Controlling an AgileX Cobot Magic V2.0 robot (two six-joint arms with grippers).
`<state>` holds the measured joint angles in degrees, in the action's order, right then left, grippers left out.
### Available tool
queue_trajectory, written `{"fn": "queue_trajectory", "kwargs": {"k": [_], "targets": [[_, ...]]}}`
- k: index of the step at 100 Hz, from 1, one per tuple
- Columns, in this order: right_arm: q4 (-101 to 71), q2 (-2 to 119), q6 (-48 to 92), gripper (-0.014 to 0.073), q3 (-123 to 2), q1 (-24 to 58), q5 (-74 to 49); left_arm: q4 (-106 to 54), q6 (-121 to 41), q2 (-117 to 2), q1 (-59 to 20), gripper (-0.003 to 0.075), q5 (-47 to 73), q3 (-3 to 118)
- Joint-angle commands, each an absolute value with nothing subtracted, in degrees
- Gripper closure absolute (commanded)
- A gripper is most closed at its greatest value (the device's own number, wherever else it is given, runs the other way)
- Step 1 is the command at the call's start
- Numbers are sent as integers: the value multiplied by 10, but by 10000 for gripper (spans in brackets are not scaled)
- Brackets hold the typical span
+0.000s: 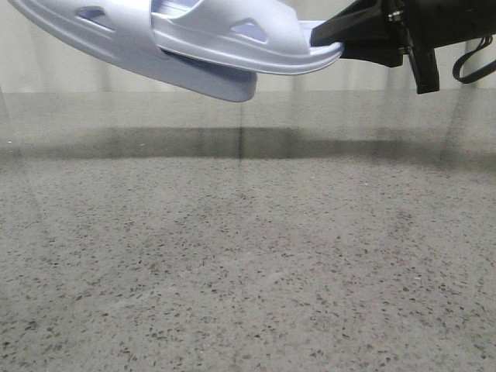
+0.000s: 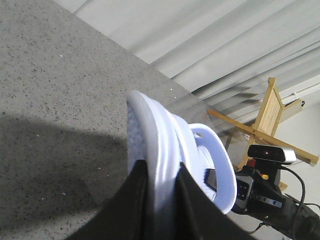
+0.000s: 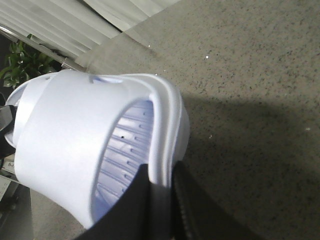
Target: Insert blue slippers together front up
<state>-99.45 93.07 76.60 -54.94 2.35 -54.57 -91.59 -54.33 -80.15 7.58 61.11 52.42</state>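
Slippers first: I see both blue slippers (image 1: 194, 46) held in the air above the table (image 1: 248, 256), one nested into the other between my two arms. My right gripper (image 3: 161, 200) is clamped on one slipper's toe rim — my left gripper (image 2: 161, 200) pinches the other's edge.

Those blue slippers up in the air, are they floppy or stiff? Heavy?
Probably fairly stiff: each of the blue slippers juts out level from a pinch on one end, the right gripper on its rim, the left gripper likewise, without drooping. Likely light, being thick foam-like soles held by thin edges. The matte surface looks unslippery.
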Motion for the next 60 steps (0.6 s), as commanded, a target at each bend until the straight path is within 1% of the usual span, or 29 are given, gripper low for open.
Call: {"fn": "queue_trajectory", "kwargs": {"k": [1,27,41,60], "targets": [[-1002,908,772,528,-571,21,-658,-948,-537,-782,64,705,704,538],[-955,908,748,471,-571,-42,-709,-928,-543,-782,64,705,650,538],[-940,907,734,470,-571,-84,-739,-920,-543,-782,64,705,620,538],[-902,906,720,470,-571,-128,-750,-914,-543,-782,64,705,584,538]]}}
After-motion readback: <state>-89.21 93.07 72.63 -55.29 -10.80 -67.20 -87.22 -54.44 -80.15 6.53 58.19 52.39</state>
